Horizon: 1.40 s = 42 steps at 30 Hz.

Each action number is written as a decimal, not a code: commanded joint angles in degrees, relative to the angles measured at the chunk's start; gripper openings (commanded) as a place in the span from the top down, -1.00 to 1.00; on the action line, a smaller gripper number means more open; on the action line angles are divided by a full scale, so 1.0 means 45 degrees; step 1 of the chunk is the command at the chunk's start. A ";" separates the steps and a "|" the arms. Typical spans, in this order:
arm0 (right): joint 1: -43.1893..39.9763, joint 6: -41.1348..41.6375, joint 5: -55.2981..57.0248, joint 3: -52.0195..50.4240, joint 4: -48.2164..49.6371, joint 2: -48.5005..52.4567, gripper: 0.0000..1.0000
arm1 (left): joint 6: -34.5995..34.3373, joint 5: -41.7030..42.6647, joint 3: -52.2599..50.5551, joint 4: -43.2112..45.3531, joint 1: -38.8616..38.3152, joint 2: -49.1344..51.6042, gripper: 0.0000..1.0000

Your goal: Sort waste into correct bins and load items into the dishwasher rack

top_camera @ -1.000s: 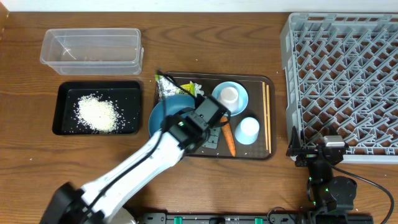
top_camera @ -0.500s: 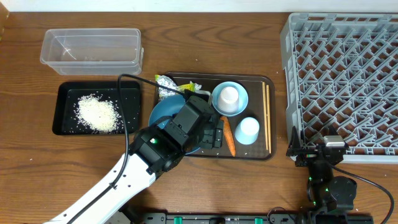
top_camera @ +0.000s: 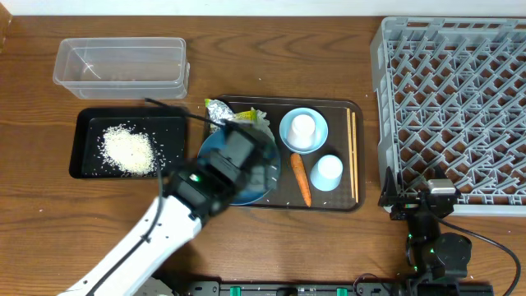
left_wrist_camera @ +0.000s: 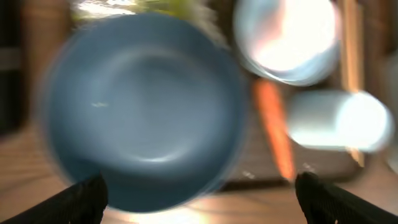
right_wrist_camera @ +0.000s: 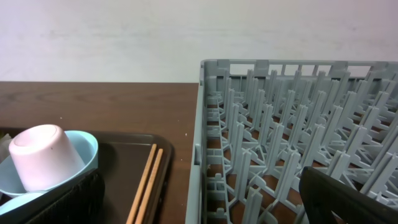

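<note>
My left gripper (left_wrist_camera: pixel 202 200) hangs open over the near rim of the dark blue dish (left_wrist_camera: pixel 143 112), nothing between its fingers (left_wrist_camera: pixel 81 199). From overhead, the left arm (top_camera: pixel 218 168) covers much of that dish (top_camera: pixel 267 177). To the dish's right lie the carrot (top_camera: pixel 302 178), the light blue cup (top_camera: pixel 328 172) and the chopsticks (top_camera: pixel 354 152). The small bowl (top_camera: pixel 288 131) holds an upturned pale cup. The wrapper (top_camera: pixel 223 110) sits behind the dish. Rice (top_camera: pixel 129 150) lies in the black tray (top_camera: pixel 86 123). My right gripper (right_wrist_camera: pixel 208 205) is open beside the rack (right_wrist_camera: pixel 292 124).
The clear tub (top_camera: pixel 122 62) stands behind the black tray at the back left. The dishes rest on a dark brown serving tray (top_camera: pixel 333 201). The grey rack (top_camera: pixel 456 107) fills the right side, its near-left corner just above the right arm (top_camera: pixel 436 242).
The left gripper has opened wide. The left arm has shifted a little left, still above the blue dish. The right arm is still.
</note>
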 commanded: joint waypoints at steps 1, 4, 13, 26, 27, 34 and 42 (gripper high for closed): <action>0.0345 -0.0175 0.0136 -0.0019 -0.0053 -0.0015 -0.99 | -0.0238 -0.1156 0.0121 -0.0461 0.1613 0.0073 -0.99; 0.0345 -0.0175 0.0131 -0.0019 -0.0053 -0.0015 -0.98 | -0.0238 -0.1156 0.0117 -0.0967 0.2351 0.0073 -0.99; 0.0345 -0.0175 0.0131 -0.0019 -0.0053 -0.0015 -0.99 | -0.0233 -0.1161 0.0117 -0.1787 0.2715 0.0078 -1.00; 0.0345 -0.0175 0.0131 -0.0019 -0.0053 -0.0015 -0.99 | -0.0233 -0.1161 0.0117 -0.1792 0.2715 0.0078 -1.00; 0.0345 -0.0175 0.0136 -0.0019 -0.0058 -0.0015 -0.98 | -0.0233 -0.1161 0.0117 -0.1792 0.2715 0.0078 -1.00; 0.0345 -0.0175 0.0131 -0.0019 -0.0053 -0.0015 -0.99 | -0.0233 -0.1166 0.0117 -0.1792 0.2715 0.0078 -1.00; 0.0345 -0.0175 0.0131 -0.0019 -0.0053 -0.0015 -0.99 | -0.0233 -0.1161 0.0117 -0.1792 0.2715 0.0078 -0.99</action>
